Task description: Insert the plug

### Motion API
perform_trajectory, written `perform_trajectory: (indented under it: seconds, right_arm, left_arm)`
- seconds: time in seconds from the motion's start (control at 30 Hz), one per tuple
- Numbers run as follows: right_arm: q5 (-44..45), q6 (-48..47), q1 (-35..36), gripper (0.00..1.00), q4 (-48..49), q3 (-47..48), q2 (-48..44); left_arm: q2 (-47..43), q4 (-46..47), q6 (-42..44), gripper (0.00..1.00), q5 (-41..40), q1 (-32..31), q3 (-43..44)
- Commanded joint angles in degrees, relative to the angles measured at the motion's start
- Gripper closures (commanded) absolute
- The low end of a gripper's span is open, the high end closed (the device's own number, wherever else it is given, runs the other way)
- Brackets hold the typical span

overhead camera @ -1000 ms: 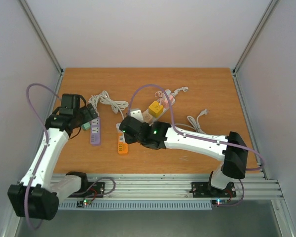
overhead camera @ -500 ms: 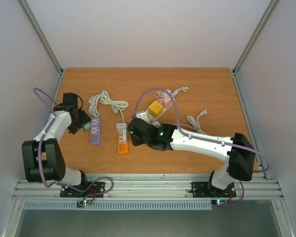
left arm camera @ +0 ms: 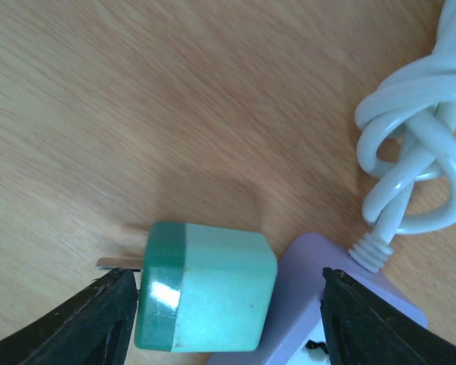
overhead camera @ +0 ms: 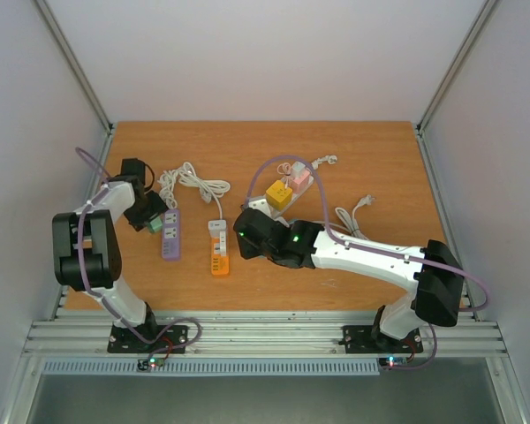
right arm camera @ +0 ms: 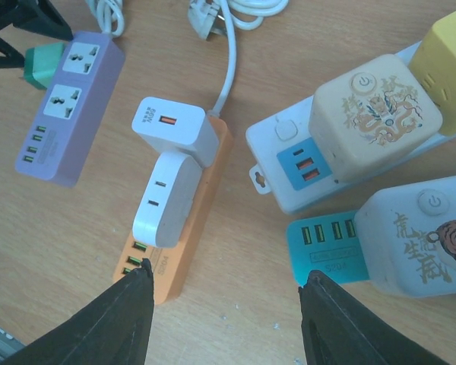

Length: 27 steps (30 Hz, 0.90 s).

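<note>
Green plug (left arm camera: 205, 289), lilac strip (right arm camera: 68, 114), orange strip (right arm camera: 186, 236), seemingly dragon-printed adapter (right arm camera: 376, 114).

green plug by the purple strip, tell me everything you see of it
The green plug is a rounded cube of matte pale green plastic, with a darker glossy band at the end where a metal prong sticks out. It lies on its side on the wooden table, unplugged, its plain end against the purple power strip, between the open jaws of the left gripper.

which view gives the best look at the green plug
Left wrist: the green plug is close up, on its side beside the purple strip, one prong showing. Top external shows a small green spot; right wrist catches just its end, top left.
</note>
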Motion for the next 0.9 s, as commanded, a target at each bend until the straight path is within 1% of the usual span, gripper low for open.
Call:
perform_trajectory:
  seconds: [0.0,0.1,0.23,0.43,0.6,0.7,0.87]
  right_arm:
    - [0.5,-0.9,-0.5,0.46,1.1,-0.4,-1.5]
    - [0.2,-0.9,-0.6,0.46,1.1,-0.2,-1.2]
    - [-0.2,-0.9,-0.6,0.46,1.0,0.2,-0.6]
    - [-0.3,-0.9,-0.6,0.47,0.8,0.2,-0.5]
    - [-0.6,-0.7,-0.6,0.47,0.9,0.2,-0.2]
    - [-0.9,-0.6,-0.7,0.47,1.0,0.3,-0.1]
    - [-1.3,-0.4,-0.7,0.47,1.0,0.2,0.1]
  left_arm:
    - [1.3,1.3,0.6,0.33,-0.1,0.3,1.0]
    - [1.5,1.4,0.4,0.34,-1.6,0.3,0.6]
    - [1.8,2.1,-0.3,0.35,-1.6,0.4,-0.1]
    - [0.2,2.5,-1.1,0.35,-3.7,0.4,-0.7]
    - [-2.6,2.7,-1.5,0.30,-4.9,0.4,-1.2]
    - [-3.4,2.9,-1.6,0.30,-4.6,0.4,-1.4]
    - [-1.3,2.3,-0.9,0.30,-3.4,0.4,-1.1]
